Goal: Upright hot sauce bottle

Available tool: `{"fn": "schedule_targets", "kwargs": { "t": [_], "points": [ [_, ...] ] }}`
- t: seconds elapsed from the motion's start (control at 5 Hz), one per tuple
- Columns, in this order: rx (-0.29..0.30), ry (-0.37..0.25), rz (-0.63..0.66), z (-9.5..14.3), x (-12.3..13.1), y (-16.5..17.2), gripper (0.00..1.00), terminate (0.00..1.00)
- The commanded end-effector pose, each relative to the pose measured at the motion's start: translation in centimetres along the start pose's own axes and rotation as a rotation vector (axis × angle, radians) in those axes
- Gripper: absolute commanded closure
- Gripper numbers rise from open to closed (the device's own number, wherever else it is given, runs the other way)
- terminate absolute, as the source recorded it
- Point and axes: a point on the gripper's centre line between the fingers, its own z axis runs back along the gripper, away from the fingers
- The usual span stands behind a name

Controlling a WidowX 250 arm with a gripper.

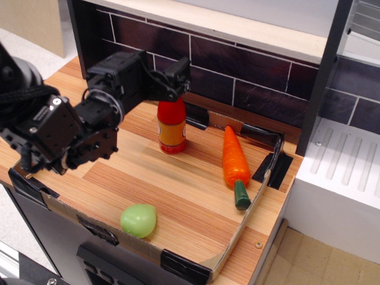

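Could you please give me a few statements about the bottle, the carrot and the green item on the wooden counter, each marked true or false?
1. The hot sauce bottle stands upright on the wooden counter. True.
2. The carrot stands on end. False: it lies flat, green stem toward the front edge.
3. The gripper is over the bottle's top. True.
4. The green round fruit touches the carrot. False: it sits apart, near the front edge.
5. The bottle lies behind the carrot's stem. False: it stands left of the carrot.
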Motion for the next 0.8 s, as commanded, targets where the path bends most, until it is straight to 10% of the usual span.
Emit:
{"fn": "schedule_targets", "kwargs": {
  "t": [0.0,0.4,0.6],
  "points": [
    [0.046,0.057,0.009,1.25,3.59,-0.45,0.00,0.00],
    [0.046,0.057,0.009,1.25,3.59,-0.45,0.00,0.00],
    [0.046,0.057,0.009,1.25,3.59,-0.45,0.00,1.00]
  ]
}}
